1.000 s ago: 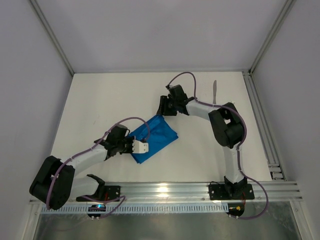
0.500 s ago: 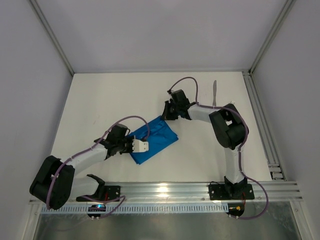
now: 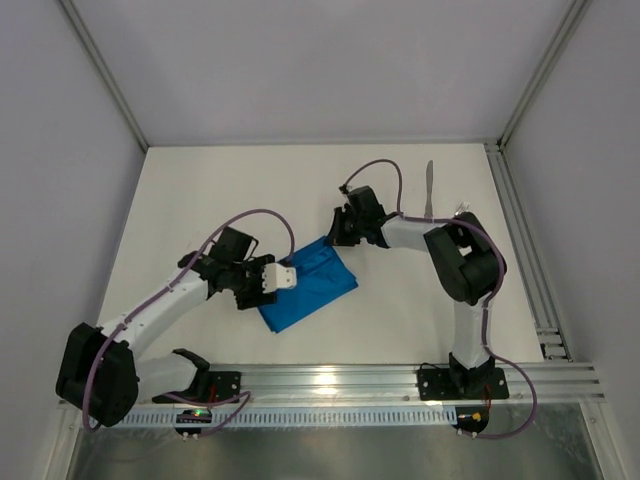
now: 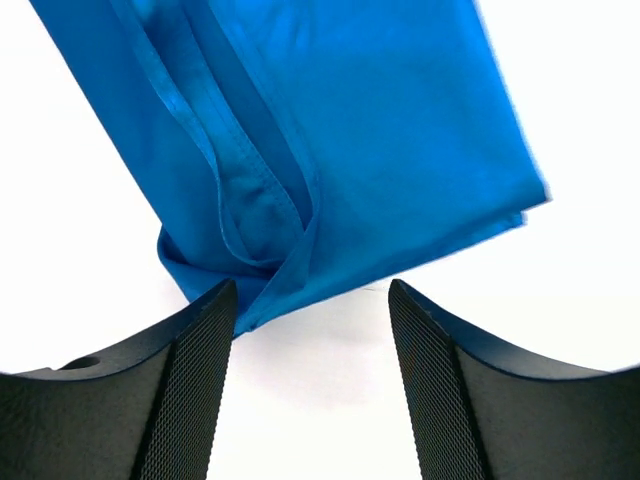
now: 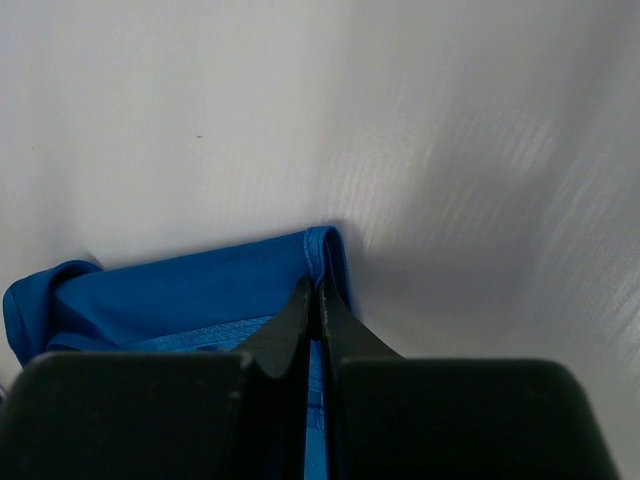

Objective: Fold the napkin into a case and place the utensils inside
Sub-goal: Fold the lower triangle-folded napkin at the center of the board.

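The bright blue napkin (image 3: pixel 310 287) lies folded in layers on the white table, a rough rectangle not far from a case in shape. My left gripper (image 3: pixel 284 278) hovers at its left edge, open. In the left wrist view the napkin (image 4: pixel 340 140) ends just ahead of the gripper (image 4: pixel 310 295), with a corner reaching between the fingertips by the left finger. My right gripper (image 3: pixel 341 238) is shut on the napkin's far corner. The right wrist view shows the hemmed edge (image 5: pixel 322 245) pinched at the gripper's (image 5: pixel 316 286) tips. One of the utensils, a silver knife (image 3: pixel 428 188), lies at the back right.
An aluminium rail (image 3: pixel 525 260) runs along the table's right side and another along the near edge (image 3: pixel 400 378). White walls enclose the back and sides. The right arm's elbow (image 3: pixel 465 262) stands between the napkin and the right rail.
My left gripper has opened, let go of the napkin and moved slightly up. My right gripper has come down onto the napkin's far corner and shut on it.
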Robot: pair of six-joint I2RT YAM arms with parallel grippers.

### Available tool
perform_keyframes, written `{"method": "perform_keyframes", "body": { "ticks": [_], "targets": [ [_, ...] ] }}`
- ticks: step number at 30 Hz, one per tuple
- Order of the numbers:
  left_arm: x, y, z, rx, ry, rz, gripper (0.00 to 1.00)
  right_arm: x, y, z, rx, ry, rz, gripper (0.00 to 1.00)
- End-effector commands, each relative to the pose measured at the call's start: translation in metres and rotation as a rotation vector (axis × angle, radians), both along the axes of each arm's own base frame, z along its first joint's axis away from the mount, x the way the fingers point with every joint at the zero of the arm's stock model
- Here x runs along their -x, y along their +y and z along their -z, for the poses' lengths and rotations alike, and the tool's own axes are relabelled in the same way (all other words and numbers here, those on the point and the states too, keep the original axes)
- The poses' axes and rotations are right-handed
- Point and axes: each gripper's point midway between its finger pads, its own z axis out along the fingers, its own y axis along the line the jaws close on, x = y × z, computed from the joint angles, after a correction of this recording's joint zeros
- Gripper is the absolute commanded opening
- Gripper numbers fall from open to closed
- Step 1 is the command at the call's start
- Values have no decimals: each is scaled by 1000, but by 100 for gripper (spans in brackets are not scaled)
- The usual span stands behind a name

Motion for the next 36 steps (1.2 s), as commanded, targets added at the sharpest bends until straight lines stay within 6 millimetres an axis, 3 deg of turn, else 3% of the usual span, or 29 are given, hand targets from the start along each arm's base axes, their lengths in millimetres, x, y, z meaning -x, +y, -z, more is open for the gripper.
{"method": "perform_keyframes", "body": {
  "ticks": [1, 4, 6, 7, 8, 9, 11, 15, 20, 24, 28, 32, 36],
  "targets": [
    [34, -10, -33, 92, 171, 29, 66, -4, 4, -31, -40, -82, 7, 4],
    [39, -19, -60, 186, 213, 51, 64, -2, 3, -32, -47, -88, 7, 4],
    [12, -14, -68, 212, 169, -107, 61, 1, 3, -31, -53, -90, 9, 4],
    [-2, -9, -66, 210, 140, -188, 52, 4, 1, -30, -53, -88, 8, 4],
    [-30, -11, -70, 234, 48, -253, 45, 4, 2, -31, -58, -93, 8, 4],
    [-45, -1, -64, 211, 16, -376, 39, 6, 3, -31, -60, -95, 5, 4],
    [-54, 4, -49, 180, 8, -419, 36, 9, 5, -33, -64, -99, 0, 4],
    [-69, 14, -18, 89, 12, -491, 40, 18, 9, -40, -85, -121, -2, 4],
    [-55, 17, 12, 4, 50, -458, 43, 29, 0, -43, -93, -135, 22, 4],
    [-28, 18, 28, -44, 88, -381, 33, 39, -6, -47, -101, -150, 30, 4],
    [-11, 24, 32, -73, 75, -317, 35, 61, -2, -41, -94, -137, -7, 4],
    [-10, 34, 32, -121, 29, -306, 43, 74, -4, -32, -91, -122, -6, 4],
    [-9, 32, 26, -96, 27, -324, 51, 80, -10, -24, -79, -108, 5, 4]
  ]
}}
